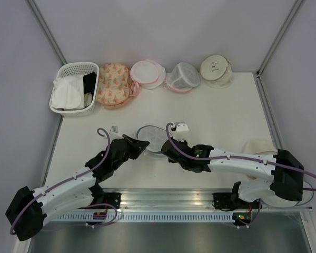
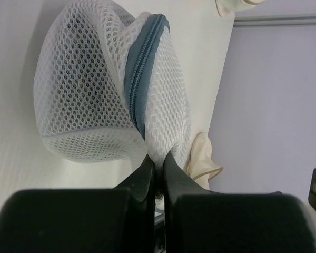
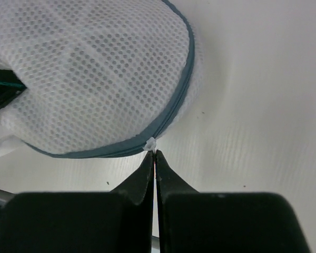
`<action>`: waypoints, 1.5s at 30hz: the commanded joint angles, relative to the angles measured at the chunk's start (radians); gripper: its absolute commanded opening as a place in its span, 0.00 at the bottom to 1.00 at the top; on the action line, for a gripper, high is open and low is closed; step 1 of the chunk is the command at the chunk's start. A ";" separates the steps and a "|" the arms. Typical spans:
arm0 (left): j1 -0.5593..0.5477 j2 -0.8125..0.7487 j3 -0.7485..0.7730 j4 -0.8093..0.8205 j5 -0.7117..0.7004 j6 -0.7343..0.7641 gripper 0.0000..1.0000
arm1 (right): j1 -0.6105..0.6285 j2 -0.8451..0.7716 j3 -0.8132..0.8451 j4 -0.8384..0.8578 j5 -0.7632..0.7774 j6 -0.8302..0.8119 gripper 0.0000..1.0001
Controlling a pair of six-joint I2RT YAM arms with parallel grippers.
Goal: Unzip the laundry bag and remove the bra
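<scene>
Left end effector (image 2: 157, 162) pinches the bag (image 2: 102, 89) mesh at 6 o'clock; right end effector (image 3: 154, 157) pinches the pull (image 3: 150, 143). Drag it along the rim, bag held taut.

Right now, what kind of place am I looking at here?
Likely a robot test booth, not a home laundry: plain grey walls around a white table, two arms bolted at its edge, a row of mesh wash bags and a white basket laid out.
</scene>
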 commanded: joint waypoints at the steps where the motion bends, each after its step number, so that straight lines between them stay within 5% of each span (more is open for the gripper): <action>1: -0.003 -0.040 -0.014 -0.010 0.013 0.065 0.02 | -0.002 -0.032 -0.004 -0.158 0.105 0.022 0.00; 14: 0.017 0.032 0.066 0.134 0.496 0.611 0.02 | -0.026 -0.096 -0.053 -0.233 0.167 0.019 0.00; 24: 0.233 0.254 0.244 0.059 0.766 0.874 0.02 | -0.031 -0.210 -0.085 -0.224 0.121 -0.013 0.00; 25: 0.239 0.281 0.279 0.042 0.766 0.880 0.21 | -0.029 -0.215 -0.088 -0.208 0.118 -0.014 0.00; 28: 0.243 0.325 0.310 0.024 0.720 0.839 0.74 | -0.029 -0.218 -0.094 -0.180 0.096 -0.020 0.00; 31: 0.241 0.255 0.280 -0.009 0.499 0.756 0.84 | -0.029 -0.212 -0.102 -0.152 0.070 -0.022 0.01; 36: 0.240 0.037 0.247 -0.317 0.240 0.584 0.87 | -0.029 -0.205 -0.117 -0.088 -0.012 -0.028 0.00; 45: 0.131 -0.207 0.046 -0.274 0.446 0.189 0.95 | -0.029 -0.135 -0.179 0.346 -0.477 0.001 0.00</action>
